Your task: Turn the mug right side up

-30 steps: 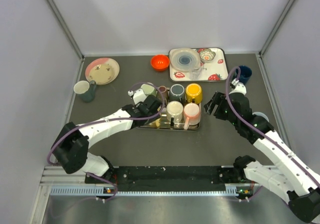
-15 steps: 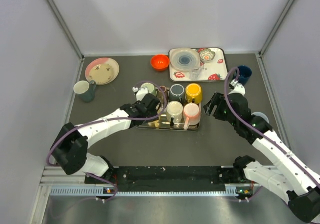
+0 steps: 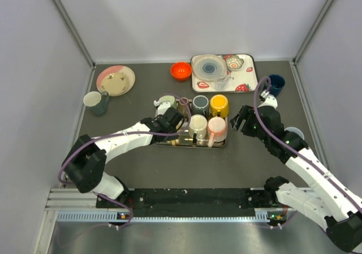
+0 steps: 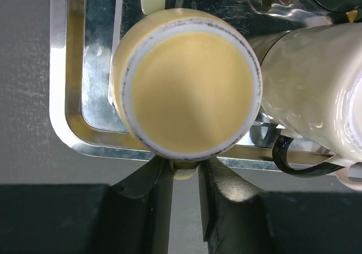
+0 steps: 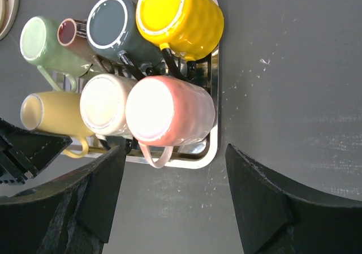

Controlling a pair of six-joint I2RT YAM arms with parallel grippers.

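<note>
A pale yellow mug (image 4: 192, 93) stands upside down in the near-left corner of a metal tray (image 4: 59, 95), its base toward the left wrist camera. My left gripper (image 4: 185, 177) is at the tray's near-left edge (image 3: 172, 120), its fingers closed on the mug's handle (image 4: 185, 172). The right wrist view shows this mug (image 5: 51, 115) beside several other inverted mugs: cream (image 5: 104, 112), pink (image 5: 169, 112), yellow (image 5: 178, 19), dark grey (image 5: 113, 22), green (image 5: 42, 44). My right gripper (image 3: 244, 118) is open and empty, just right of the tray (image 5: 212, 146).
A pink plate (image 3: 116, 80) and a white-and-teal mug are at the back left. A red bowl (image 3: 181, 70) and a strawberry tray with dishes (image 3: 223, 72) are at the back. A dark blue mug (image 3: 276, 84) is at the back right.
My left gripper has moved a little right and forward, up to the tray's near-left corner and onto the pale yellow mug's handle. The right arm has not moved.
</note>
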